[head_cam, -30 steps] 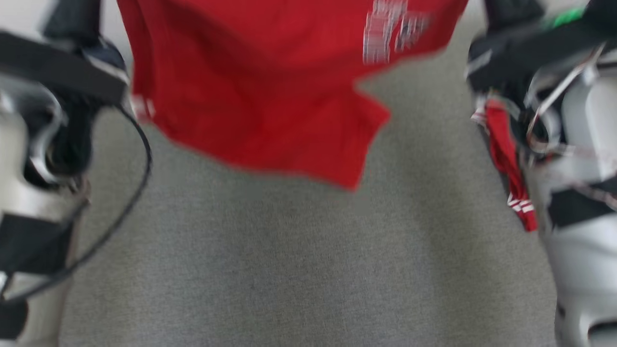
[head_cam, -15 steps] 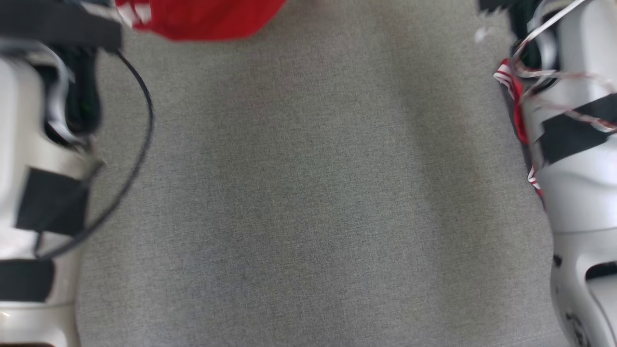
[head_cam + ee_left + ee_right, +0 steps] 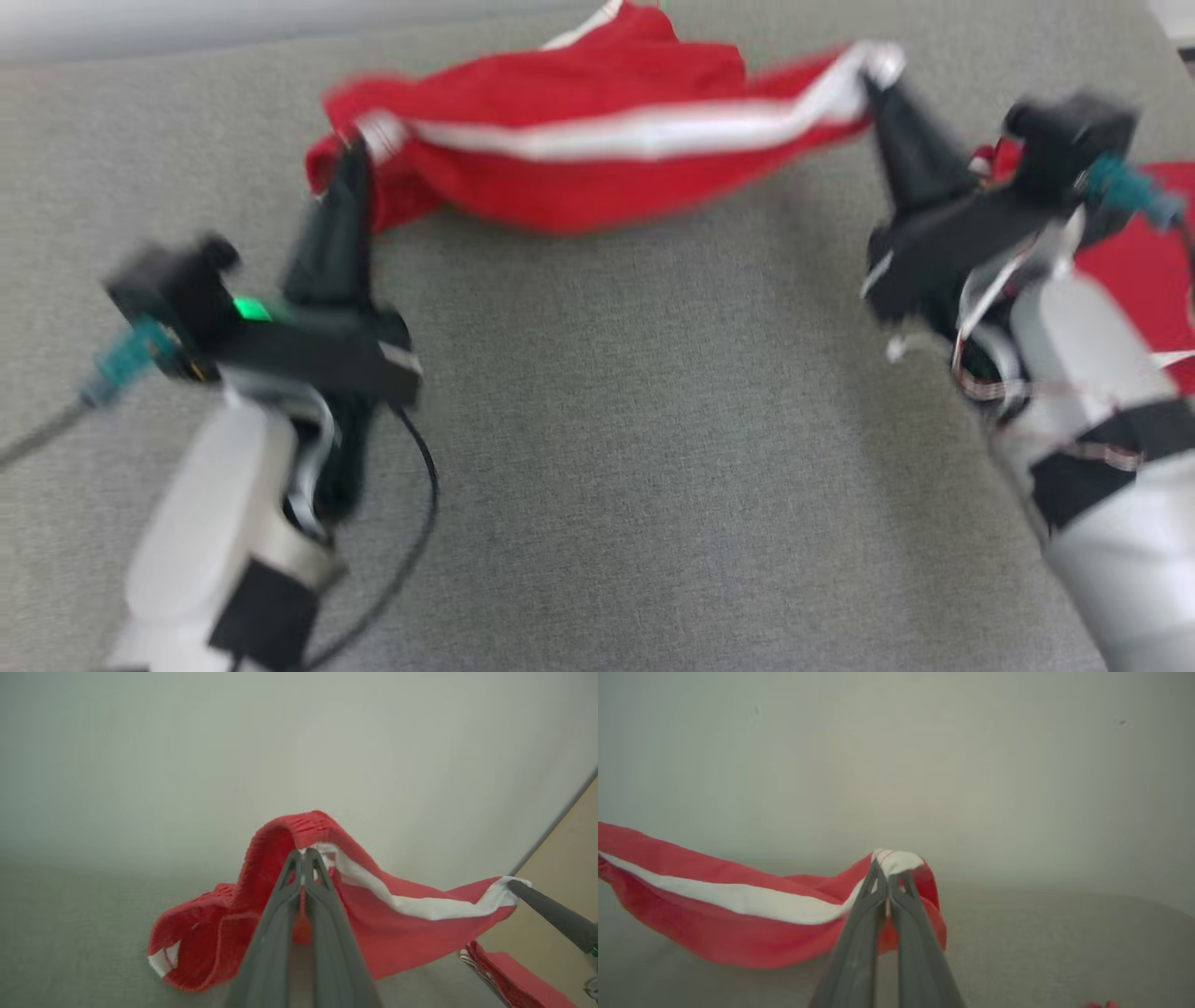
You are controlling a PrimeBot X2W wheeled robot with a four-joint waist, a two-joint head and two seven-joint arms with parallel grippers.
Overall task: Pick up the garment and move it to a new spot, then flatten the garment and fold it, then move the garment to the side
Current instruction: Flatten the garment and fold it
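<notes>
A red garment (image 3: 579,140) with a white stripe hangs stretched between my two grippers above the far part of the grey surface. At the garment's left end my left gripper (image 3: 350,159) is shut on the cloth, with red fabric bunched over its tips (image 3: 304,855). The right gripper (image 3: 873,79) pinches the white-striped right corner, seen close up (image 3: 889,865) in the right wrist view. The garment's middle sags toward the surface. In the left wrist view the right gripper's finger (image 3: 551,914) holds the far corner.
More red cloth (image 3: 1139,233) lies at the right, behind my right forearm, and shows as a folded red piece (image 3: 509,975) in the left wrist view. The grey fabric surface (image 3: 635,448) spreads wide in front. A pale wall (image 3: 187,28) stands beyond the far edge.
The head view has swung, so both grippers and the far edge are now in sight. The garment, earlier hanging close before the camera, is now stretched low between the grippers.
</notes>
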